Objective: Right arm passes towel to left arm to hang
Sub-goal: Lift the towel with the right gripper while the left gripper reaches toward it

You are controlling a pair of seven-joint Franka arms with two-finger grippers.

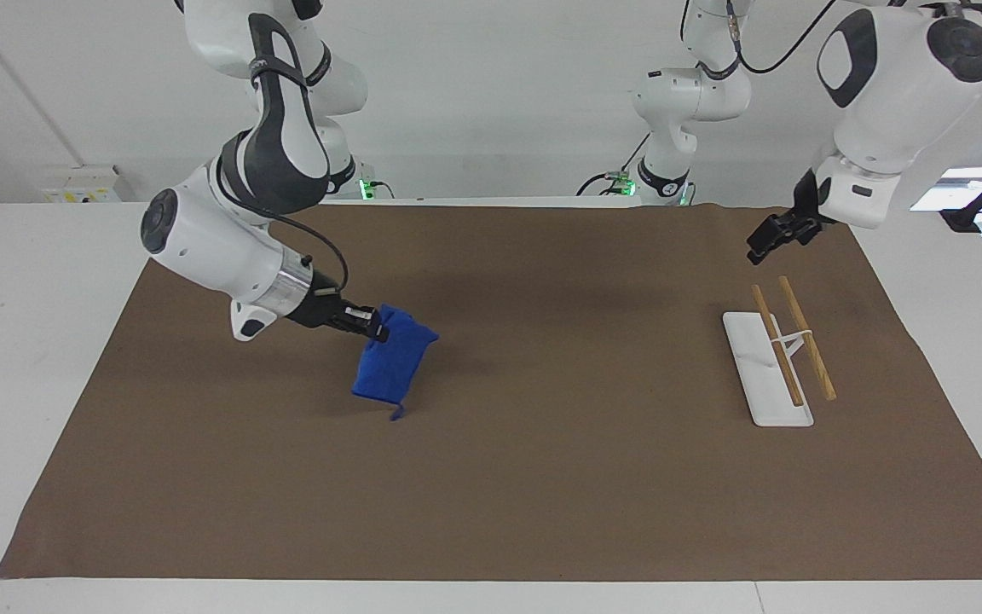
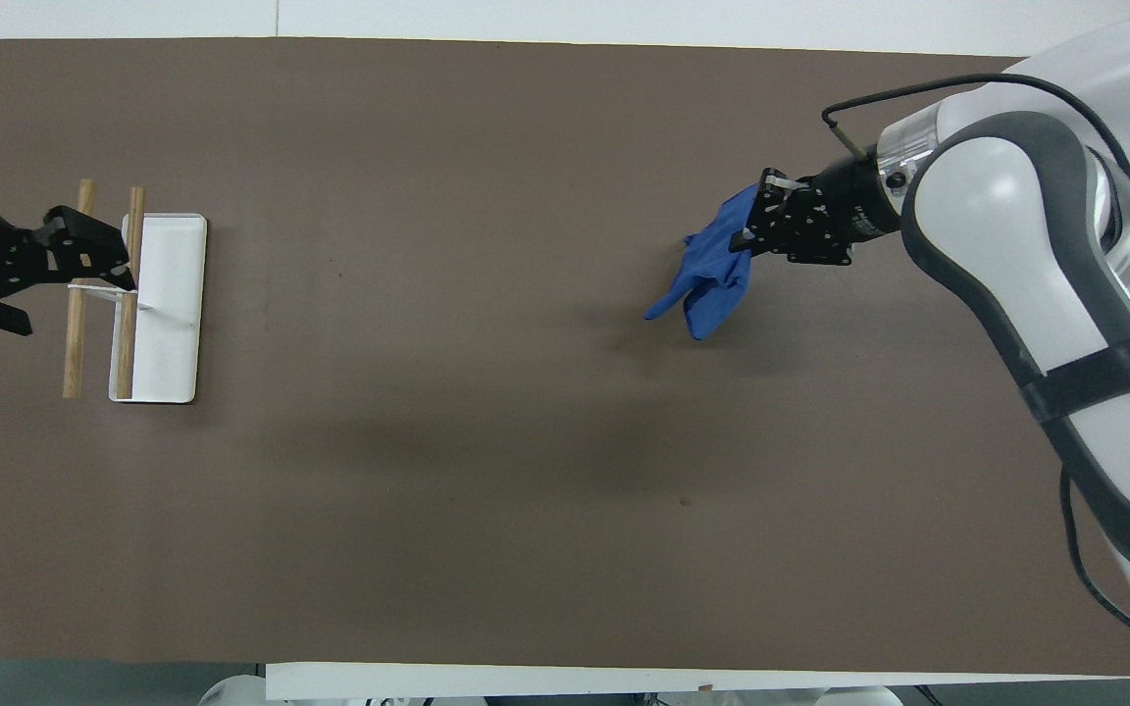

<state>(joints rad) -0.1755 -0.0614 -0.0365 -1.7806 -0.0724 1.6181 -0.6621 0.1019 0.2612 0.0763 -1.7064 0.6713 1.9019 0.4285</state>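
Note:
The blue towel [image 1: 390, 358] hangs in the air from my right gripper [image 1: 374, 327], which is shut on its upper corner. Its cord loop dangles at the bottom. In the overhead view the towel [image 2: 710, 275] hangs from the right gripper [image 2: 759, 214] over the brown mat [image 2: 487, 412], toward the right arm's end. My left gripper [image 1: 765, 242] is up in the air over the left arm's end of the mat, close to the rack. In the overhead view the left gripper [image 2: 92, 255] covers the rack's wooden rods.
A white rack [image 1: 768, 368] with two wooden rods [image 1: 806, 338] stands on the mat at the left arm's end; it also shows in the overhead view [image 2: 165, 306]. A third white arm [image 1: 683, 102] stands at the wall.

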